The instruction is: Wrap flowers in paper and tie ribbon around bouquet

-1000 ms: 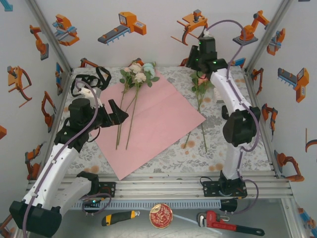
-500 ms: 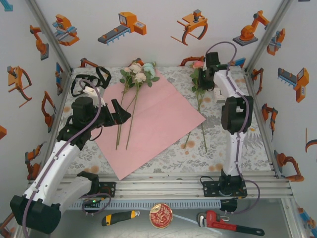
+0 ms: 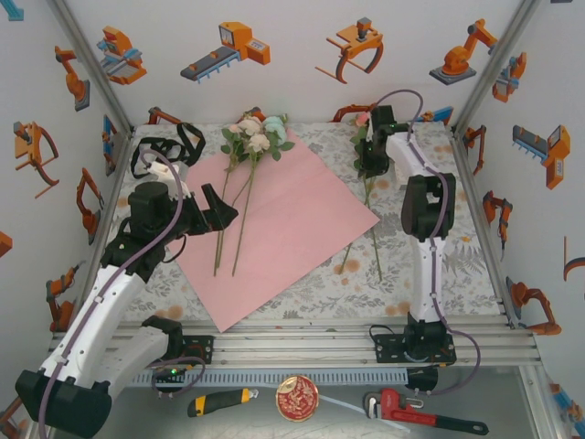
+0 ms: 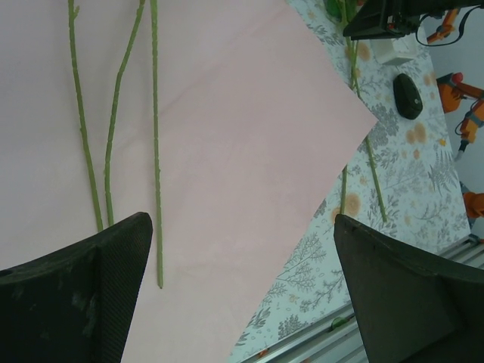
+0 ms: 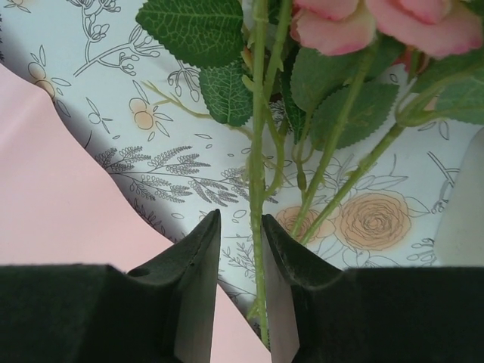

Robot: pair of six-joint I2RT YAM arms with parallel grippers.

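At two o'clock the right gripper (image 5: 240,218) straddles a flower stem (image 5: 259,151), jaws narrow, pinch unconfirmed, likely bound for the paper (image 3: 302,229); the left gripper (image 4: 242,219) hovers spread.

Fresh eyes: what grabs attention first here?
The big paper, pink side up, spreads across mid-table, with long-stemmed flowers lying along its left side. At far right, the right hand straddles a stem of a second pink bunch beside the paper's corner; the left hand hangs wide open over it.

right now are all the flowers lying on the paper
No, some flowers lie on the tablecloth to the right of the paper.
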